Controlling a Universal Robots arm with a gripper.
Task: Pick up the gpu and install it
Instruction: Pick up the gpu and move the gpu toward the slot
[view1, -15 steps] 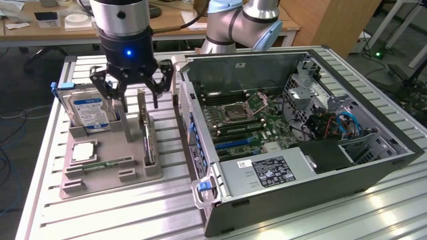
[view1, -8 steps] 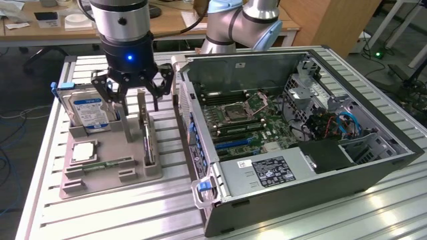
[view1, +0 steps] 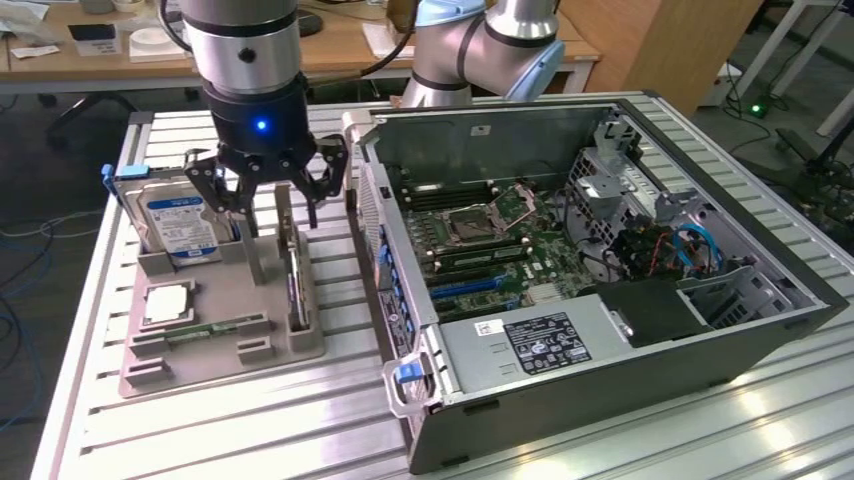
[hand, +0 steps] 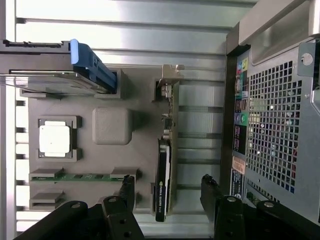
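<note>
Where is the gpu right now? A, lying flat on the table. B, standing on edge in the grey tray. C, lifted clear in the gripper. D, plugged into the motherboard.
B: the gpu stands on edge in a slot of the grey tray, with the gripper open over it, not gripping.

Wooden desk (view1: 334, 52), slatted metal table (view1: 267, 425)
</note>
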